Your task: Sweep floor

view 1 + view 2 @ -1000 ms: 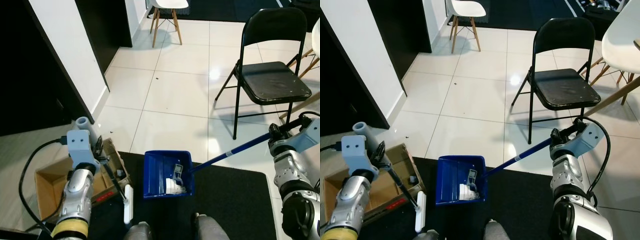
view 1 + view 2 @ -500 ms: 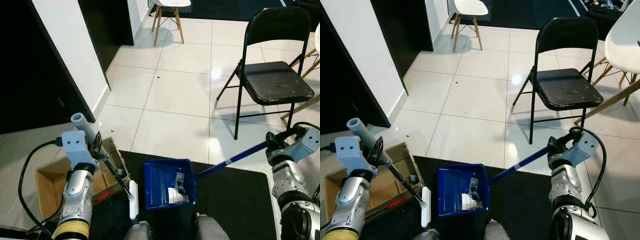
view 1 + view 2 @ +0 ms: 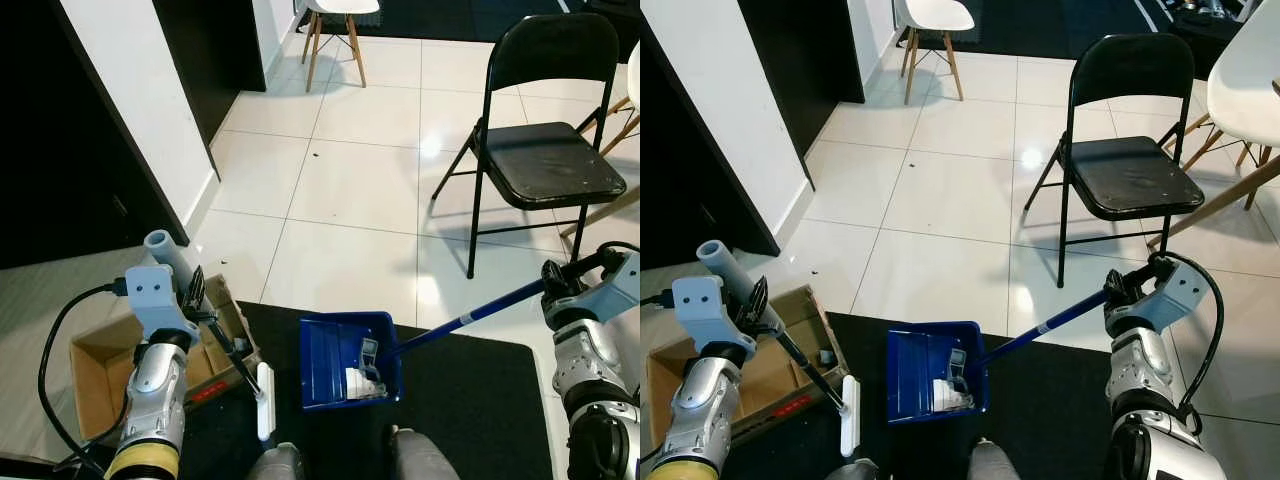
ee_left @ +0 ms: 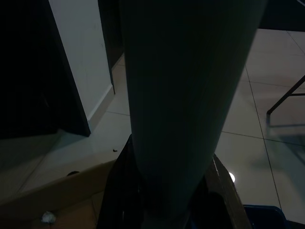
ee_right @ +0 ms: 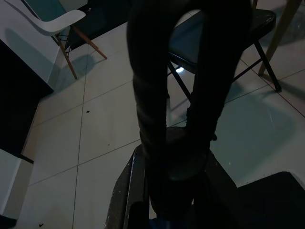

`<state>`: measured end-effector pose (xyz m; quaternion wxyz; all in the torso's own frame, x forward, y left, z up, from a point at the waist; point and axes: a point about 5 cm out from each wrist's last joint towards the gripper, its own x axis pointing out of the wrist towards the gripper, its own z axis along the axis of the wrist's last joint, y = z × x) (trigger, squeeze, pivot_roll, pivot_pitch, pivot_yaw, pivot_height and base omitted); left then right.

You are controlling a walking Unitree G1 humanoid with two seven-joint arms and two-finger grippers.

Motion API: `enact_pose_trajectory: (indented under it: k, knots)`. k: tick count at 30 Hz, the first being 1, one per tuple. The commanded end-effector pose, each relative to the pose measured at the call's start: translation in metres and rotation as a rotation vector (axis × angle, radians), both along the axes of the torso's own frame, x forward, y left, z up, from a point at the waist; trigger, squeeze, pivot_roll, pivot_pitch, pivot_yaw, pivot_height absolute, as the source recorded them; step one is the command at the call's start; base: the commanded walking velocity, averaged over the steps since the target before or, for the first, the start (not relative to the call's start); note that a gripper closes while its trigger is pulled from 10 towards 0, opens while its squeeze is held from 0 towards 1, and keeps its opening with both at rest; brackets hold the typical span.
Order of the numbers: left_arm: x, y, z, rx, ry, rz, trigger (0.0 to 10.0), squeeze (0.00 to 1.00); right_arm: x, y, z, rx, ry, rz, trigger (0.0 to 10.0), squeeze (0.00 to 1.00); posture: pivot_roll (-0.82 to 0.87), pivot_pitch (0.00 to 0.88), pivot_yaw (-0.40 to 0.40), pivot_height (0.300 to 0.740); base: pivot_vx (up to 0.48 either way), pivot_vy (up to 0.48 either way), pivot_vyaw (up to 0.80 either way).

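Note:
A blue dustpan (image 3: 345, 345) rests on the black rug (image 3: 480, 395) just before my feet, with white scraps in its near right corner. Its long blue handle (image 3: 470, 318) slants up to the right into my right gripper (image 3: 556, 290), which is shut on the handle's looped black end (image 5: 167, 86). My left gripper (image 3: 195, 300) is shut on the grey grip (image 4: 186, 95) of a small broom. The broom's thin black shaft (image 3: 232, 358) runs down to a white head (image 3: 263, 402) that lies on the rug left of the dustpan.
An open cardboard box (image 3: 105, 375) sits at my left by the rug's edge. A black folding chair (image 3: 545, 150) stands on the white tiles to the right, and a white chair (image 3: 335, 35) far back. A dark doorway and white wall (image 3: 130, 110) are at left.
The dustpan has slid a little to the right on the rug and my right gripper has drawn its handle rightward. The broom head has stayed beside it.

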<state>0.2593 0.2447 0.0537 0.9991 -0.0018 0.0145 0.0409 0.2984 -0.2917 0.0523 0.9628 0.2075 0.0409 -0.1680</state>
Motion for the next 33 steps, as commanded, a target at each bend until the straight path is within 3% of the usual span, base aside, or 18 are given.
enact_pose_trajectory:
  k: [1,33]
  knots:
    - [-0.0017,0.0022,0.0034,0.019,-0.029,-0.001,10.0,0.00,-0.0010,-0.0044,0.0033,0.013,-0.032,-0.026,10.0,0.00,-0.01,0.075,-0.001,0.740,0.000,0.247,0.00]
    - [-0.0031,0.0028,0.0067,0.045,-0.052,-0.025,10.0,0.00,-0.0020,0.0004,-0.0005,0.023,-0.027,-0.019,10.0,0.00,0.00,0.078,-0.001,0.740,0.000,0.374,0.00]
